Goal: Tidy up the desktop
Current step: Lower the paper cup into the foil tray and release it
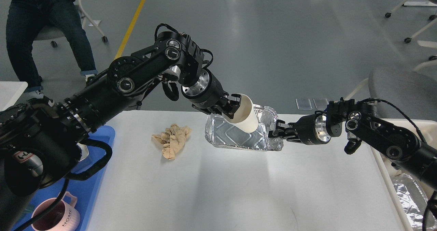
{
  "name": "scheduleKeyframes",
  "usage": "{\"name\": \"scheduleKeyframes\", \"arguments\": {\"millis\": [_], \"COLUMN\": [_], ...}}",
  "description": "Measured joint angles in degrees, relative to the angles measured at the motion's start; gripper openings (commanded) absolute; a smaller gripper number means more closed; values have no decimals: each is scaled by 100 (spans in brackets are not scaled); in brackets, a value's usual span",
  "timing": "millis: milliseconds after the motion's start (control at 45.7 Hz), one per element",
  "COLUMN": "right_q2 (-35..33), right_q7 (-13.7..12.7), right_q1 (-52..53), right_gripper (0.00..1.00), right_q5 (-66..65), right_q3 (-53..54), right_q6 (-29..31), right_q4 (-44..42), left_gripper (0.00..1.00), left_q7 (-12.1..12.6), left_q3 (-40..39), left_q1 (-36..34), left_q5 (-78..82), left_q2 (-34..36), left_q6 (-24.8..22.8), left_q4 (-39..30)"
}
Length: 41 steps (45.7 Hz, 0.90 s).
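The white desktop [222, 190] fills the lower middle of the head view. My left gripper [233, 107] is shut on the rim of a white paper cup [246, 119] and holds it tilted above a foil tray [239, 135]. My right gripper [277, 132] is shut on the foil tray's right rim and holds it tilted well above the desktop. A crumpled tan paper napkin [172, 140] lies on the desktop left of the tray.
A blue plastic tray [94, 183] at the left edge holds a pink mug [56, 215]; my left arm hides most of it. A bin at the right edge holds another foil tray [409, 200]. A seated person [47, 29] and a grey chair [406, 87] stand beyond the table.
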Motion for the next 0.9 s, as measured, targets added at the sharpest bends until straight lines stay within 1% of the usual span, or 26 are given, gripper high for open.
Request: {"name": "scheduleKeyframes", "arguments": {"millis": [241,482,898], "right_q2": [18,94,175], "right_q7": [0,0,0], "right_q1": [1,9,11], "right_gripper": [0,0,0], "right_q5": [0,0,17], "right_q3": [2,2,3], "right_q6": [-3,-4,9], "right_q4": [16,16,36], "left_gripper": [0,0,0], "left_q7": [-1,-62,-88], "left_q3": [154,170,128], "left_q1": [88,233,194], "left_q5": [72,306,320], "left_q2": [-95,-181,-351], "left_q6": [0,0,0], "left_q4": [140,188,362]}}
